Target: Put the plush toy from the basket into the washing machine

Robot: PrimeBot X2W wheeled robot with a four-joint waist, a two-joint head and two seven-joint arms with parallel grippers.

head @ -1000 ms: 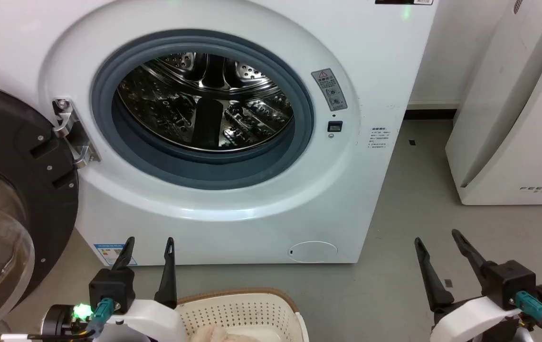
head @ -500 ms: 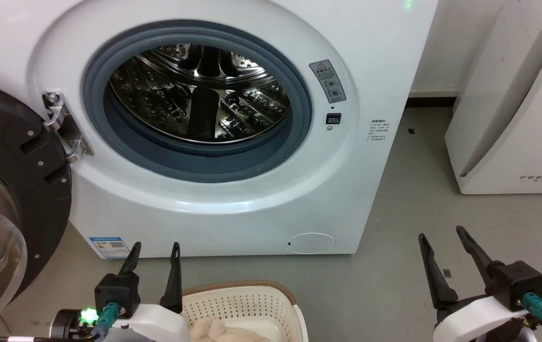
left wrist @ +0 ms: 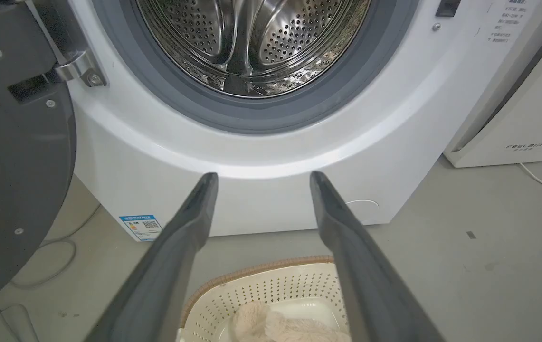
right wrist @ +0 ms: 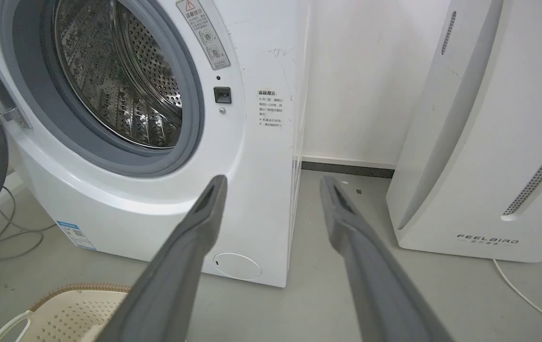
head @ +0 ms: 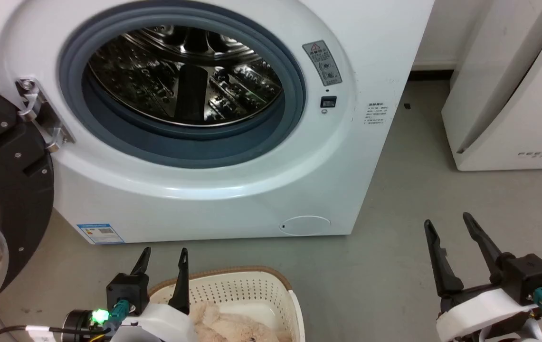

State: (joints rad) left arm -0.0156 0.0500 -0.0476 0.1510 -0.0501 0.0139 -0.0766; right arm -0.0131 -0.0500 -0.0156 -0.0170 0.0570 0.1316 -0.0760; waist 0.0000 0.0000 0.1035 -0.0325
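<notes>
I see the plush toy [head: 232, 327] lying in the basket [head: 256, 289] at the bottom edge of my head view, on the floor [head: 385, 266] in front of the washing machine [head: 213, 199]. The basket's far rim stops short of the machine's base, with a strip of grey floor between them. My left gripper [head: 165, 251] hovers above the basket's left end, jaws spread apart. My right gripper [head: 447, 219] hangs well off to the right over open floor, its jaws spread too. The machine's round opening faces me, with the steel drum [head: 180, 80] shining inside the grey ring. The door [head: 4, 180] is swung wide to the left and crowds that side near my left arm. A white appliance [head: 513, 95] walls off the right, leaving a lane of floor between it and the machine. My left wrist view looks down between the fingers onto the toy. My right wrist view catches the basket's white handle [right wrist: 12, 327] and loose cables [right wrist: 0, 237] on the floor near the door.
</notes>
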